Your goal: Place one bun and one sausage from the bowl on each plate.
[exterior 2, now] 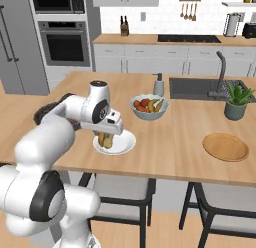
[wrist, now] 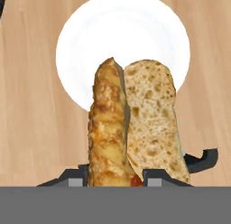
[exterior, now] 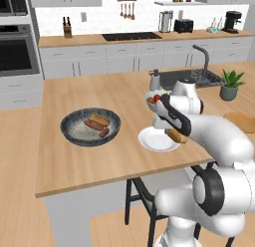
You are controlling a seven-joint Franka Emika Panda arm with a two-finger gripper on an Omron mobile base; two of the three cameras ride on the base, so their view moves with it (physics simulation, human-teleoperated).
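My gripper [exterior: 174, 135] is shut on a split bun [exterior: 177, 137] and holds it just above the glossy white plate [exterior: 154, 141] near the island's front edge. In the hand view the bun [wrist: 135, 128] hangs between the fingers [wrist: 204, 159] with the bare white plate [wrist: 122, 33] under it. From the right, the bun [exterior 2: 105, 140] sits over the white plate [exterior 2: 122, 144] below the gripper [exterior 2: 105, 138]. The dark speckled bowl [exterior: 69, 129] at the left holds a bun [exterior: 100, 119] and two sausages [exterior: 92, 125]. The tan wooden plate [exterior 2: 225, 147] lies bare at the right.
A pale-blue fruit bowl [exterior 2: 149, 106] stands just behind the white plate, with a soap dispenser [exterior 2: 159, 85] and the sink [exterior 2: 200, 88] beyond it. A potted plant [exterior 2: 236, 100] stands at the far right. Chairs [exterior 2: 125, 192] stand under the island's front edge.
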